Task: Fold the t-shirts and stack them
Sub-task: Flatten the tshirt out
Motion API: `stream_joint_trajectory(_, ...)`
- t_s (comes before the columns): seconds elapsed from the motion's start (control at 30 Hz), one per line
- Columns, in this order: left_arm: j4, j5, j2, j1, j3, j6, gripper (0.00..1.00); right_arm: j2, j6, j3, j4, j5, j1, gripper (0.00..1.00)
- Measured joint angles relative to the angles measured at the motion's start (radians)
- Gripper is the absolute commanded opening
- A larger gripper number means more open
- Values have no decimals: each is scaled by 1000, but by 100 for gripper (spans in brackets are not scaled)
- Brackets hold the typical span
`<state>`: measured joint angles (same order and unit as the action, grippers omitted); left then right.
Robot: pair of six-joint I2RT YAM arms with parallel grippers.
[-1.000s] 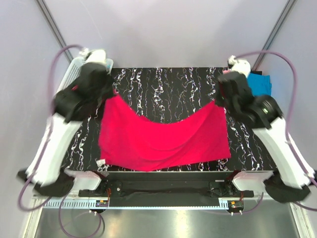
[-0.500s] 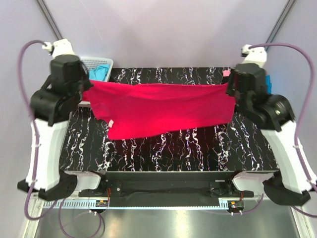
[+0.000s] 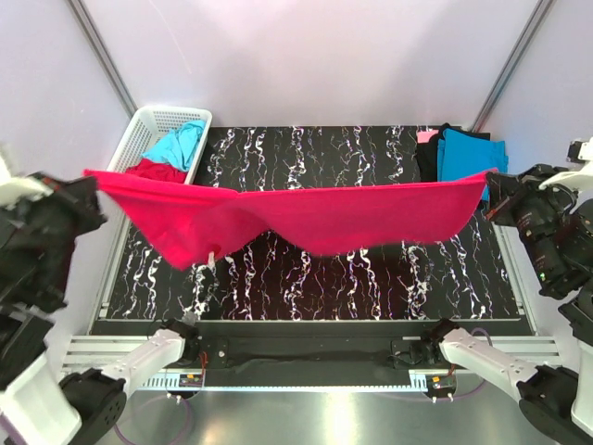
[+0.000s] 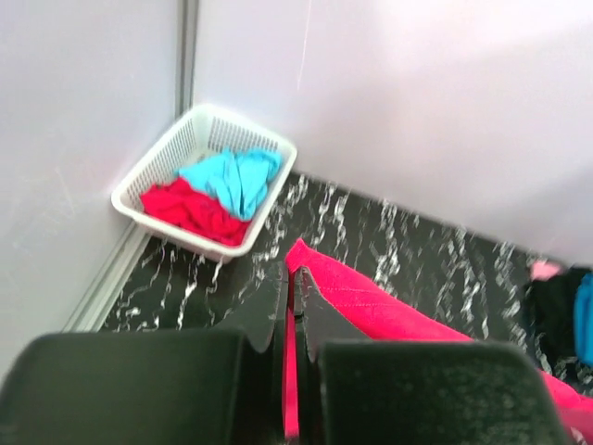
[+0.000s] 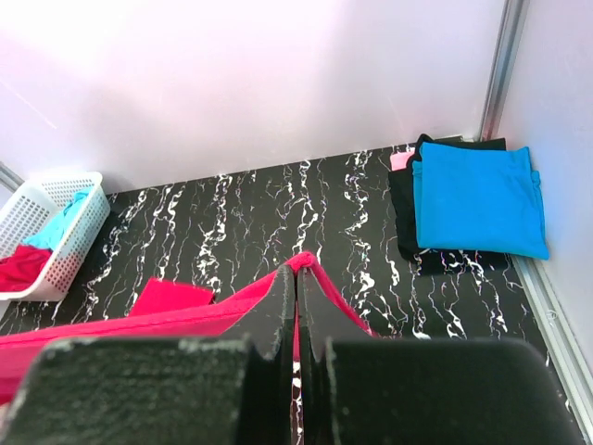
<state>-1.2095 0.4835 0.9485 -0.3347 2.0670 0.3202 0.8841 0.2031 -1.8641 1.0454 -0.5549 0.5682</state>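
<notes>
A crimson t-shirt hangs stretched in the air across the whole table, sagging lowest at its left part. My left gripper is shut on its left end, raised at the far left; in the left wrist view the red cloth is pinched between the closed jaws of that gripper. My right gripper is shut on the right end, and the right wrist view shows cloth running off to the left from the gripper. A folded stack with a turquoise t-shirt on top lies at the back right.
A white lattice basket at the back left holds a turquoise shirt and a red one. Black and pink folded cloth lies under the turquoise stack. The black marbled table lies below the hanging shirt.
Both arms have swung up and outwards, lifting the crimson t-shirt higher and pulling it taut between them. It hung slack between them a second ago.
</notes>
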Motion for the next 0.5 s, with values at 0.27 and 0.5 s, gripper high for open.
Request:
stream_joint_trajectory(0.27,112,32,1,0,-17,-6,0,42,-14,87,-62,-5,0,0)
stream_joint_trajectory(0.5,195,25,262,0,-31,2,0,198,-34,163,-156,-29,0,0)
